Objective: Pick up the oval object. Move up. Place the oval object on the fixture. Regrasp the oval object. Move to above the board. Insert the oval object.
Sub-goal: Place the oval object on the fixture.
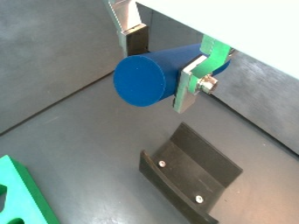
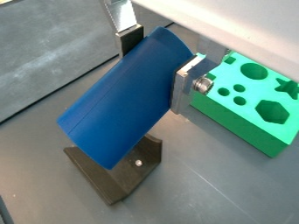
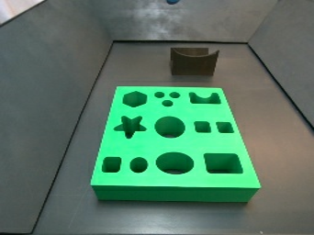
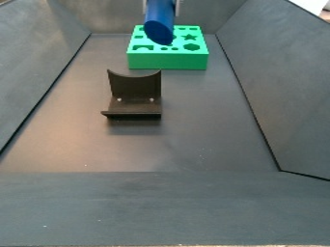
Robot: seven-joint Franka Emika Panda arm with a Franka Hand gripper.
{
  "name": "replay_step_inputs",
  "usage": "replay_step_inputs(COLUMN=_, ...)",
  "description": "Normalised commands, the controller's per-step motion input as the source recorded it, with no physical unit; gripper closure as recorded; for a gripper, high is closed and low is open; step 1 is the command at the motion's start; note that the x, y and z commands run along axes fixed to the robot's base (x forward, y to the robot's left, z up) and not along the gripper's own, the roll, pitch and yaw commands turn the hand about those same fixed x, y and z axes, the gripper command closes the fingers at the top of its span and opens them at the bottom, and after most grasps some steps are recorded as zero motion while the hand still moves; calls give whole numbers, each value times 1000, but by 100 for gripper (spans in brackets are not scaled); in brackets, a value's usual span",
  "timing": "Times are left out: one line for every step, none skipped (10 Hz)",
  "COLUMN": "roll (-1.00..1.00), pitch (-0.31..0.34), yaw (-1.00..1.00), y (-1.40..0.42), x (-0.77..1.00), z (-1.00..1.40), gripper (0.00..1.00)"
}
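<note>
I see the gripper (image 1: 163, 59) raised above the dark grey floor, its two flat silver fingers (image 1: 191, 83) pinching the oval object (image 1: 146, 77), a smooth blue plastic peg with a rounded end face. In both wrist views the peg sits crosswise between the plates, one plate pressed against each side, and its long body sticks out well beyond them (image 2: 122, 105).

In a side view the blue peg (image 4: 160, 23) hangs in the air at the top of the picture, tilted, with the green board (image 4: 171, 48) behind it; the fingers themselves are cut off by the frame edge there, so I can only read the grip from the wrist cameras.

The fixture (image 4: 133, 96), a small dark brown block with a curved notch in its upper edge and a flat base plate, stands on the floor below and nearer than the peg, not touching it. In a wrist view I see the fixture (image 1: 191, 172) under the held peg, well apart from it.

The board (image 3: 173, 139), a bright green slab with hexagon, star, round, square and oval cut-outs, lies flat on the floor apart from the fixture (image 3: 194, 60).
</note>
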Motion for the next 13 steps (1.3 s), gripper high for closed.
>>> replay_step_inputs(roll=135, pitch=152, yaw=44, y=-23, x=651, z=0, gripper=100)
replay_step_inputs(roll=-1000, pitch=23, yaw=-36, y=294, x=851, z=-315, gripper=100)
replay_step_inputs(roll=-1000, pitch=21, yaw=-44, y=278, x=775, z=-281, gripper=100)
replay_step_inputs(roll=-1000, pitch=15, yaw=-57, y=204, x=706, z=-173, gripper=100)
replay_step_inputs(roll=-1000, pitch=16, yaw=-59, y=138, x=632, z=-110, gripper=100)
replay_step_inputs(roll=-1000, pitch=39, yaw=-64, y=80, x=462, z=-45, gripper=100)
replay_step_inputs(roll=-1000, pitch=62, yaw=-68, y=68, x=346, z=-21, gripper=100)
replay_step_inputs(roll=-1000, pitch=76, yaw=-76, y=58, x=219, z=-18, gripper=100)
replay_step_inputs(roll=-1000, pitch=84, yaw=-82, y=52, x=155, z=-18, gripper=100)
replay_step_inputs(roll=-1000, pitch=81, yaw=-104, y=47, x=47, z=0, gripper=100)
replay_step_inputs(roll=-1000, pitch=77, yaw=-115, y=44, x=34, z=-2, gripper=100)
replay_step_inputs(roll=-878, pitch=66, yaw=-124, y=42, x=47, z=-10, gripper=100)
replay_step_inputs(roll=-707, pitch=63, yaw=-118, y=43, x=62, z=-12, gripper=100)
